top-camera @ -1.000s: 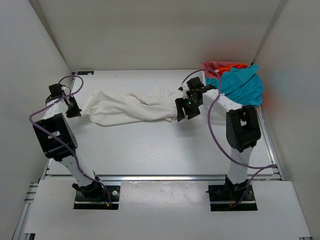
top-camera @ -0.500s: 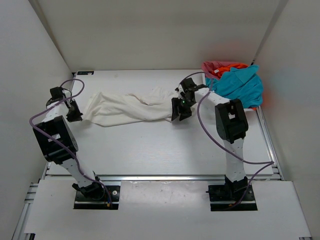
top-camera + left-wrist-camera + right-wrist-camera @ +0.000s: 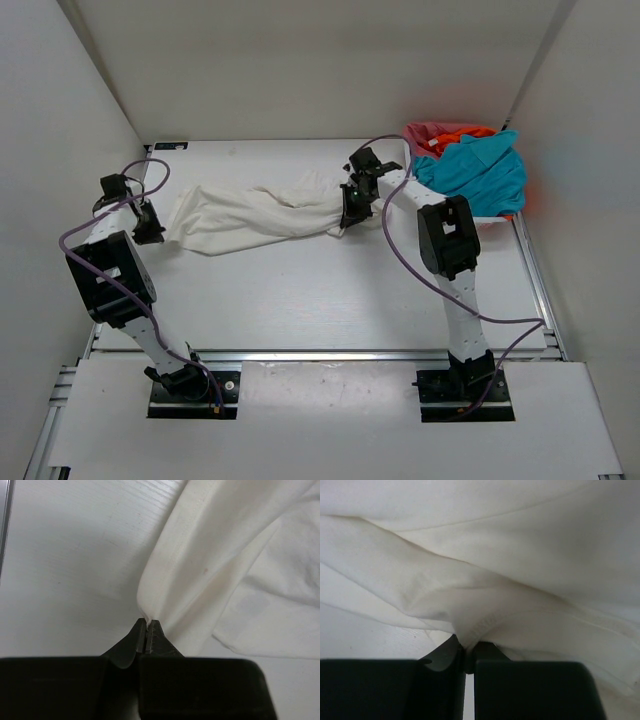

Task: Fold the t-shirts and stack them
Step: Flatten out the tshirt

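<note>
From above, the white t-shirt [image 3: 255, 212] lies stretched across the desk [image 3: 300, 290], left tool [image 3: 151, 228] and right tool [image 3: 344, 224] at opposite ends (ready to spread it flat, I'd say); teal-blue t-shirt [image 3: 480, 170] waits far right. Left wrist: tool clamped shut on its edge. Right wrist: pinched shut on bunched cloth. Pale woodgrain desk, white walls [image 3: 300, 70].

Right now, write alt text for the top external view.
A white t-shirt lies stretched across the table, the left claw shut on one end, the right claw on the other. A heap of coloured t-shirts sits far right.
</note>
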### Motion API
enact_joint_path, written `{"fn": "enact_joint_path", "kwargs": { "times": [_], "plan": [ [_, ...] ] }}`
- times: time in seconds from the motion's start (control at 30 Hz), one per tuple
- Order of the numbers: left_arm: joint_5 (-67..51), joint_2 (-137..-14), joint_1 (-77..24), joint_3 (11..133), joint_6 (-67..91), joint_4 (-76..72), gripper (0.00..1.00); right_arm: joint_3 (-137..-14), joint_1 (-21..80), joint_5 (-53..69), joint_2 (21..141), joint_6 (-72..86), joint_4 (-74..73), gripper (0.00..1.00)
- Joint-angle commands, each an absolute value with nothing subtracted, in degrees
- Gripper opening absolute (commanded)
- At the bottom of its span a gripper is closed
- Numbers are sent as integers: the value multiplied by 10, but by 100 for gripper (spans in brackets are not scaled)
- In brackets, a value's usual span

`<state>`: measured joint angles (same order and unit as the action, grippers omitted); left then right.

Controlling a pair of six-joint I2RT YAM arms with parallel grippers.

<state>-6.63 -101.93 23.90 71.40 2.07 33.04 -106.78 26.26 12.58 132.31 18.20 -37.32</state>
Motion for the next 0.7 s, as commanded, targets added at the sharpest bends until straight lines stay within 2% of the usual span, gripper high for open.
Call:
{"fn": "enact_joint_path", "kwargs": {
  "times": [0.0, 0.13, 0.3, 0.53, 0.67],
  "plan": [
    [-76, -1000, 240, 738, 10, 342, 0, -1097, 257, 152, 1316, 163, -354, 0],
    [-98, -987, 250, 796, -18, 352, 0, -1105, 235, 199, 1249, 105, -347, 0],
    [-91, -964, 239, 888, -70, 395, 0, -1057, 190, 286, 1095, 19, -382, 0],
    [-126, -895, 250, 867, -82, 448, 0, -998, 205, 305, 917, -83, -485, 0],
    [-124, -873, 250, 825, -67, 445, 0, -982, 196, 340, 911, -70, -492, 0]
  ]
}}
